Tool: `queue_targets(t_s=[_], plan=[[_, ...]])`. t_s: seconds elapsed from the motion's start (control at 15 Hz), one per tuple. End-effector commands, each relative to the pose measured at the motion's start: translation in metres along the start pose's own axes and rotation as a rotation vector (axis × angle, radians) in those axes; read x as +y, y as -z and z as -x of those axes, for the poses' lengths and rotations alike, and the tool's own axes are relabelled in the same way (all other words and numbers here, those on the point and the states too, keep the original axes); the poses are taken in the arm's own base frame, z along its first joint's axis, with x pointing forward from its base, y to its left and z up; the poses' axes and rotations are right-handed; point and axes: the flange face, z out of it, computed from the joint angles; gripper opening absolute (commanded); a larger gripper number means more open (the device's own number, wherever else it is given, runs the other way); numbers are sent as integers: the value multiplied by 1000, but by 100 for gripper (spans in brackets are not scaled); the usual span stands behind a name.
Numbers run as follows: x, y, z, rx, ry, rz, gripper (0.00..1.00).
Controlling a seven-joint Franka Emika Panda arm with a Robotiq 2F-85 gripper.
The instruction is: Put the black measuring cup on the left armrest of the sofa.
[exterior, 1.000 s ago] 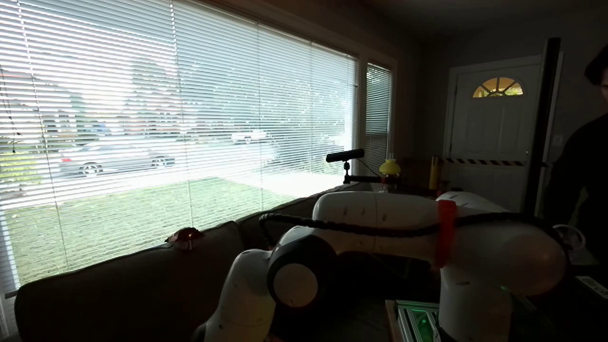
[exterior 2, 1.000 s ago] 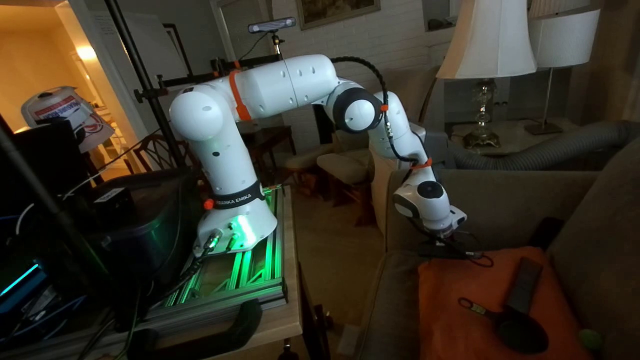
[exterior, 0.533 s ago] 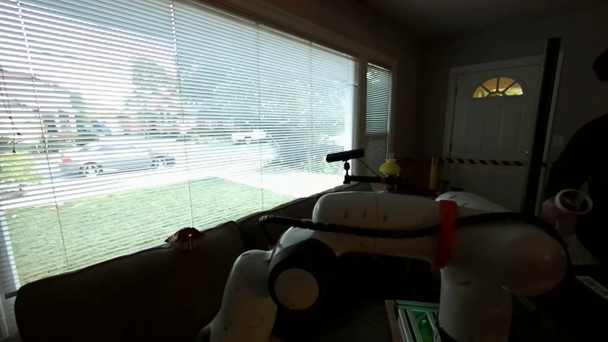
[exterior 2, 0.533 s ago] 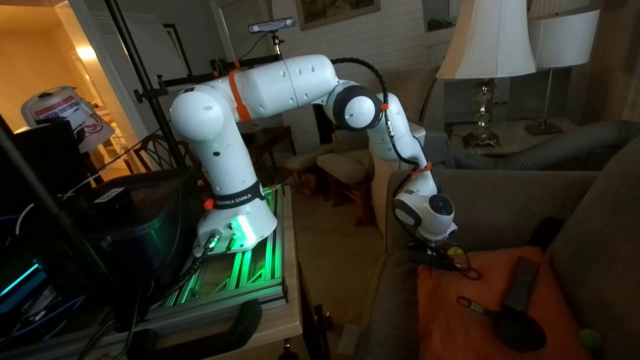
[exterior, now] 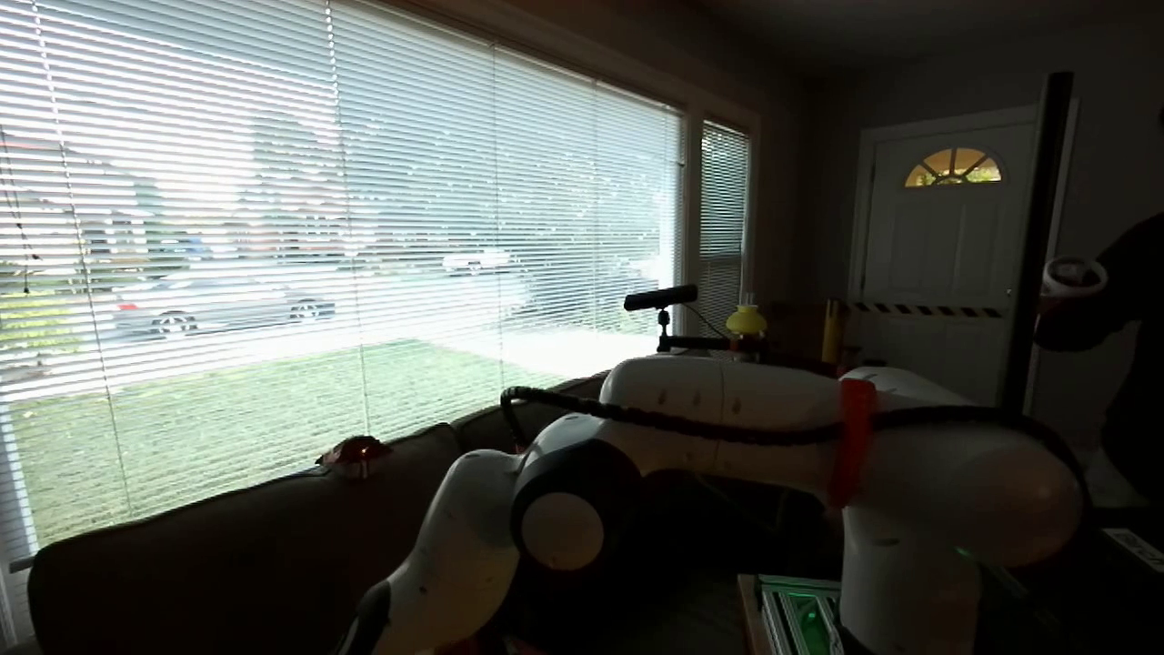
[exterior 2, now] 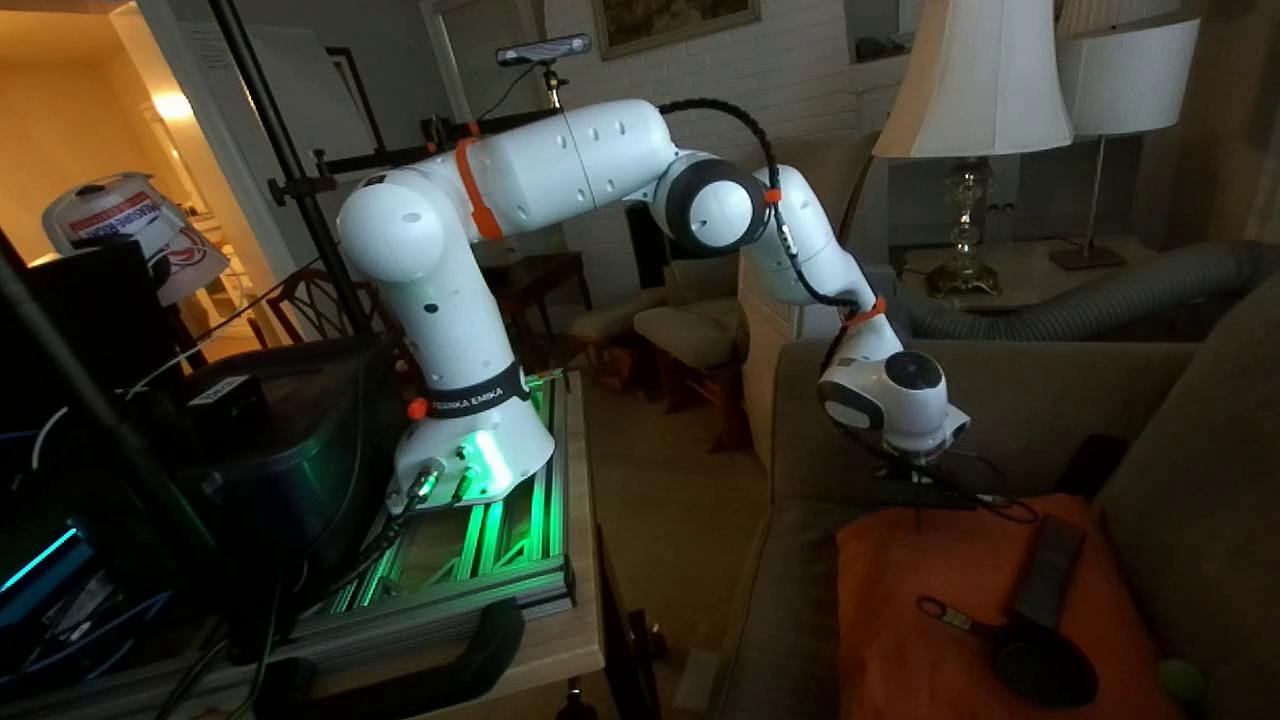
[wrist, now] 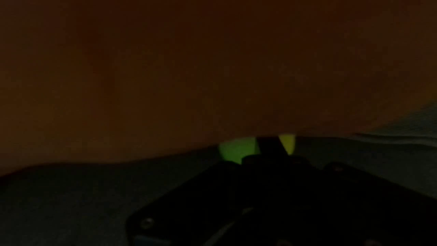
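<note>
Claw (wrist: pixel 272 149) stands closed, barely readable in shadow, partly hiding a green object (wrist: pixel 238 149).

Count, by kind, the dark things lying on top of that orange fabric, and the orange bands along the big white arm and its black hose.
Round black measuring cup with a looped handle: 1
Dark grey oblong thing, purpose unclear: 1
Narrow orange bands, visible in an exterior view: 3
Total: 5

"FRANKA EMIKA" on black band (exterior 2: pixel 474 399)
</note>
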Motion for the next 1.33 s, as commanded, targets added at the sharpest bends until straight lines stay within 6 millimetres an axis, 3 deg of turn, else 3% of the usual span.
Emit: queue_targets(t_s=[0.0, 0.2, 0.4, 0.6, 0.8, 1.07, 1.27], plan=[[41, 46, -11, -38, 19, 176, 0], [73, 92, -18, -76, 16, 339, 0], [92, 130, -10, -144, 3, 469, 0], [99, 166, 17, -271, 2, 588, 0], [100, 200, 58, -419, -62, 673, 0], [86, 217, 110, -529, -187, 683, 0], [66, 211, 139, -568, -282, 620, 0]])
